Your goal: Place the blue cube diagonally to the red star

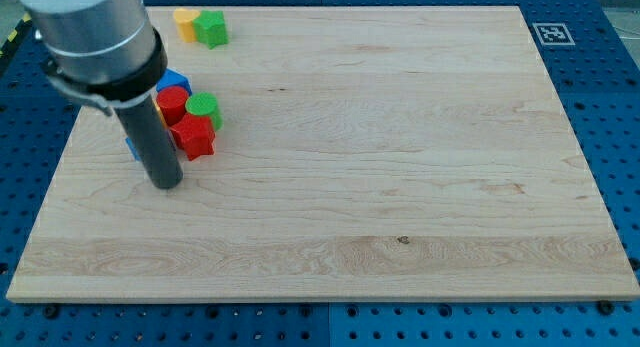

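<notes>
Camera view looks down at a light wooden board (380,187) that sits on a blue table full of little holes (600,317). At the upper left of the frame my arm comes in as a big grey tube (95,37), and a dark rod (155,142) hangs down from it. My tip (168,184) touches the board at the left side of the frame, a little below the middle. I have no claws or hand to open or close, just this one rod. A bunch of blocks sits close together just to the right of the rod. The red star (193,136) is the lowest one in the bunch, just up and to the right of my tip. A round green block (203,109) sits right above the star and touches it. A red block (172,104) sits to the left of the green one, and I cannot tell its shape because the rod hides part of it. A blue triangular block peeks out above the red block, near the grey tube. A small bit of blue (131,147) also shows at the left edge of the rod, and I cannot tell what it belongs to. Far up in the upper left of the frame, well apart from the bunch, a yellow block (185,23) and a green block (211,29) sit side by side and touch. A small black and white square tag (549,33) sits off the board at the upper right of the frame.
</notes>
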